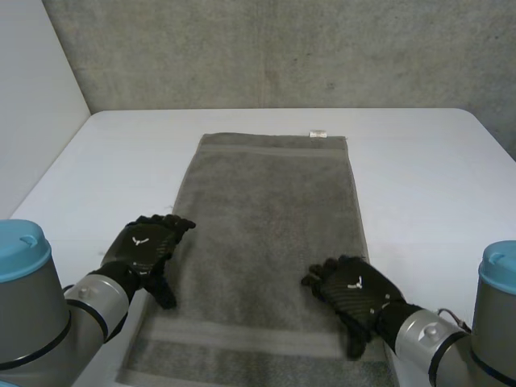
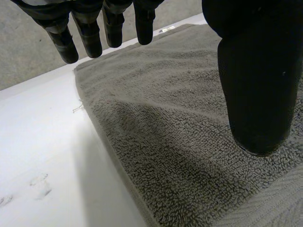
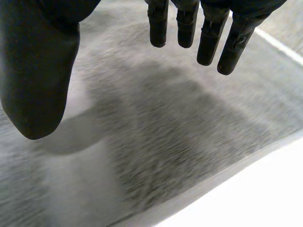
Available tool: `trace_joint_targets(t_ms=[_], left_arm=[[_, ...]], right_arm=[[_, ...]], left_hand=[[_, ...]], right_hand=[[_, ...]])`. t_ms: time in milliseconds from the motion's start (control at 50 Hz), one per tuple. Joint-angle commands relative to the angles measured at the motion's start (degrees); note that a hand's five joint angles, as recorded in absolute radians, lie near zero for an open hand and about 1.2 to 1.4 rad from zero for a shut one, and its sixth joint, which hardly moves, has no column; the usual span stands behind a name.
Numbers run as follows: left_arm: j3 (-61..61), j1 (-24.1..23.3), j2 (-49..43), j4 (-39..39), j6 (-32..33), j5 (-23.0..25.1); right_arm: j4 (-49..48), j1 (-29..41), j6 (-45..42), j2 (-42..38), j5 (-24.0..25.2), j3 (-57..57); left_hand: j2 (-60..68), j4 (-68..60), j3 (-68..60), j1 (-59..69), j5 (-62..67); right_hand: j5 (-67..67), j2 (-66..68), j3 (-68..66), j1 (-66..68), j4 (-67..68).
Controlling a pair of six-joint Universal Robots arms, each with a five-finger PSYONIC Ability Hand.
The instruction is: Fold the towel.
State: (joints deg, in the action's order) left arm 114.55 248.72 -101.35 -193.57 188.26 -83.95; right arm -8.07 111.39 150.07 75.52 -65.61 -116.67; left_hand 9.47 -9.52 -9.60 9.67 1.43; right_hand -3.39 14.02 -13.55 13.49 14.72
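Observation:
A grey towel (image 1: 270,234) lies spread flat lengthwise on the white table (image 1: 427,177), a small white label (image 1: 318,135) at its far edge. My left hand (image 1: 149,248) hovers over the towel's left edge near the front, fingers (image 2: 85,33) straight and thumb (image 2: 258,90) apart, holding nothing. My right hand (image 1: 355,294) hangs above the towel (image 3: 156,137) near its right front edge, fingers (image 3: 208,35) straight and spread from the thumb (image 3: 40,75), empty. In the left wrist view the towel (image 2: 189,123) lies below the palm with its edge beside bare table.
Bare white table (image 2: 42,156) lies left of the towel and to its right (image 3: 251,194). A grey concrete wall (image 1: 274,52) stands behind the table's far edge. A white wall (image 1: 32,89) rises at the left.

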Motion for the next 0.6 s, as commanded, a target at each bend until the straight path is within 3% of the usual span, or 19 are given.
trace_joint_targets(t_ms=[20,380,600], left_arm=[[0.9,-0.1,0.1,0.1,0.0,0.0],[1.1,-0.1,0.0,0.0,0.0,0.0],[1.1,-0.2,0.1,0.0,0.0,0.0]], right_arm=[[5.1,-1.5,-5.1,0.2,0.1,-1.1],[3.8,-3.5,-8.3,0.3,0.4,-6.4],[-4.1,-3.2,-7.8,0.1,1.0,-6.6]], left_hand=[[0.7,-0.7,-0.6,0.5,-1.2],[0.7,-0.7,-0.6,0.5,-1.2],[0.7,-0.7,-0.6,0.5,-1.2]], right_hand=[[3.4,-4.0,3.6,-3.5,-4.7],[3.4,-4.0,3.6,-3.5,-4.7],[3.4,-4.0,3.6,-3.5,-4.7]])
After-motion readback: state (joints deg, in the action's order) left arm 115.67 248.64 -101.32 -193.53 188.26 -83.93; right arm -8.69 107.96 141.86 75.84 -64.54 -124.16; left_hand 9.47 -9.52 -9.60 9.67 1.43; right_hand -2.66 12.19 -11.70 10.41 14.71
